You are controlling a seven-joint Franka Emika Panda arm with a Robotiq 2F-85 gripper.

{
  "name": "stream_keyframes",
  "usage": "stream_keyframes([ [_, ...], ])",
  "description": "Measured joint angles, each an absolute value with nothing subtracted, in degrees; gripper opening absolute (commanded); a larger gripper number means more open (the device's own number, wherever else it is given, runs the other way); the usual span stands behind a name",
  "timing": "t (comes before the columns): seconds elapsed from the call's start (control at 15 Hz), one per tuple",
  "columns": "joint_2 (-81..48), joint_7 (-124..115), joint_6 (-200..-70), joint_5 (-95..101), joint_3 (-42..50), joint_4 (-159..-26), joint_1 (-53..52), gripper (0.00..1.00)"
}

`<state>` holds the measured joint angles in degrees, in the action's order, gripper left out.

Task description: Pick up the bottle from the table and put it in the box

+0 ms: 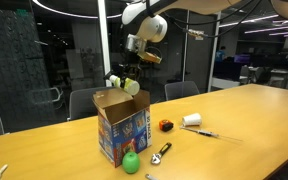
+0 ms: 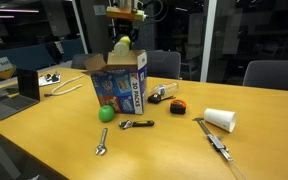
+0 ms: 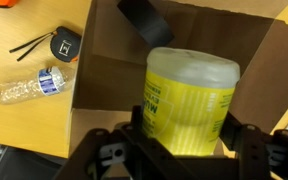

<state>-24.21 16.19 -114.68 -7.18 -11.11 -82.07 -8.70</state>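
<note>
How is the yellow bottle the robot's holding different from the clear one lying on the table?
The yellow-green bottle is opaque; the clear bottle is see-through with a blue label. The yellow-green bottle is gripped by the end effector above the open box; the clear bottle lies on its side on the table, outside it. Both look plastic.

**Bottle held over the open box**

The yellow-green and white bottle (image 3: 189, 95) hangs clamped in the gripper (image 3: 184, 140), just above the box's open top. The box (image 1: 122, 128), blue-sided with colourful print and brown flaps raised, stands upright on the worktop (image 1: 234, 130). Its brown inside shows beneath the bottle.
</note>
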Motion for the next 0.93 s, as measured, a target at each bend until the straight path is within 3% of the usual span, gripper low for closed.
stream_keyframes([
  [0.53,-26.41,15.37,-114.71,-8.46,-11.14,-83.27,-8.62,0.48],
  [0.6,-26.41,15.18,-114.71,-8.74,-11.14,-83.44,-8.61,0.93],
  [0.93,-26.03,14.46,-114.41,-8.95,-11.2,-84.33,-8.61,1.0],
])
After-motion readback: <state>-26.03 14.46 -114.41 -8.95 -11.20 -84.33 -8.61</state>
